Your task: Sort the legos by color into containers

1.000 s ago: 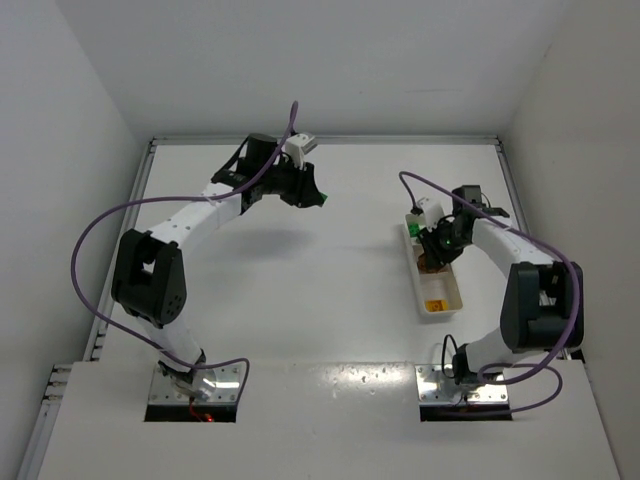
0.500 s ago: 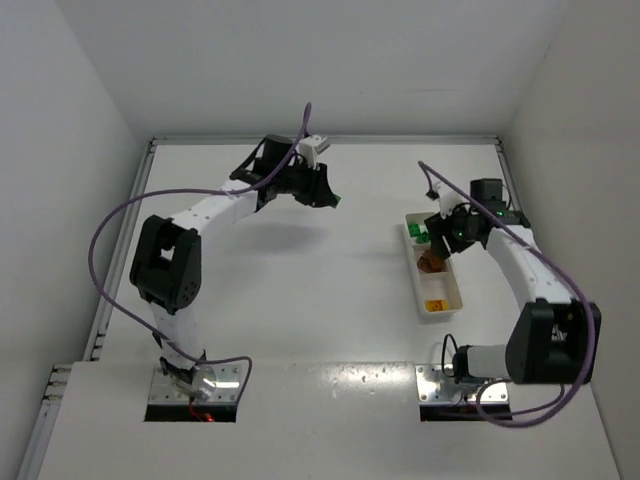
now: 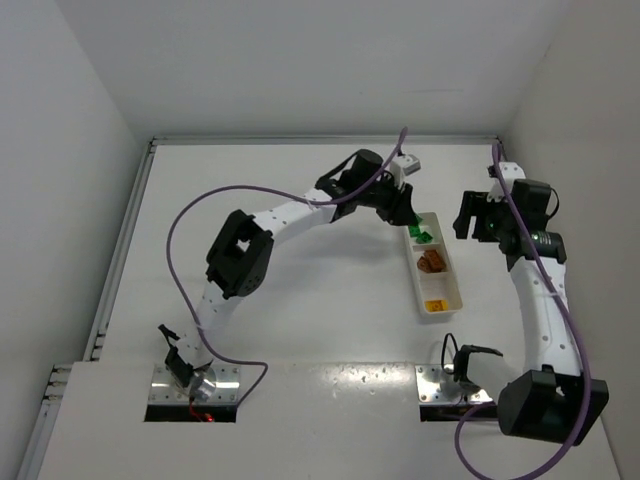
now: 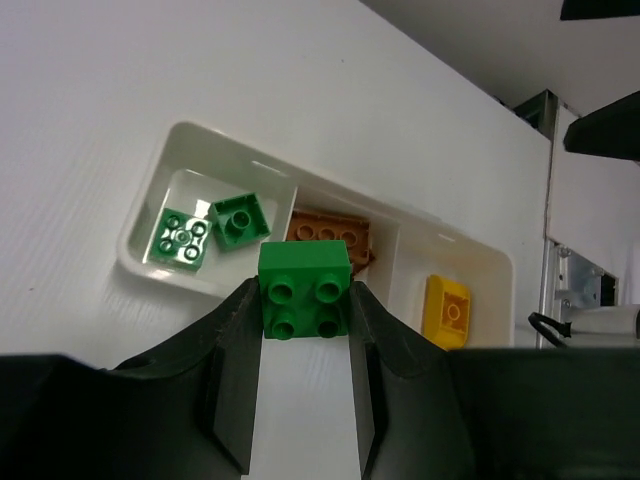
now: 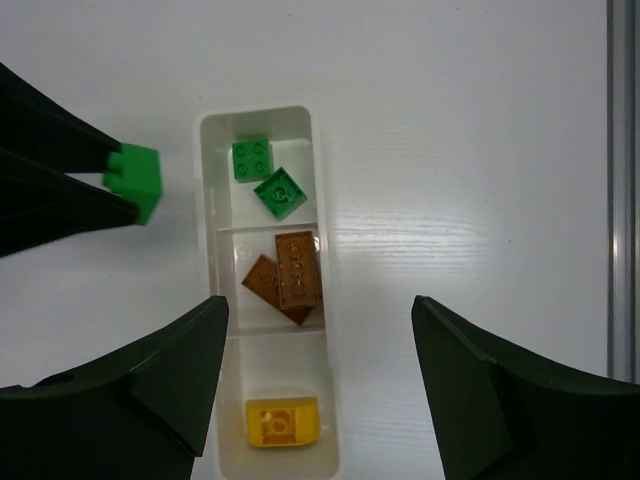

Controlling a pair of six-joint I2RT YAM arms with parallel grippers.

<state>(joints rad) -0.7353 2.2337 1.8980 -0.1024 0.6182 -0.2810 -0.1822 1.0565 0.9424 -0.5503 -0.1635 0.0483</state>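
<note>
White tray (image 5: 290,365) on plain white tabletop (image 5: 480,120); bright green lego (image 4: 304,262), four round studs, unpatterned, between the fingers of the matt black left hand (image 4: 304,298); two more green legos (image 5: 266,176) in one end compartment; two brown legos (image 5: 297,268) in the middle compartment; one yellow-orange lego (image 5: 281,420) in the other end compartment; right hand (image 5: 318,308) likewise black; arms (image 3: 290,212) white with black joints; cables (image 3: 170,235) purple.
</note>
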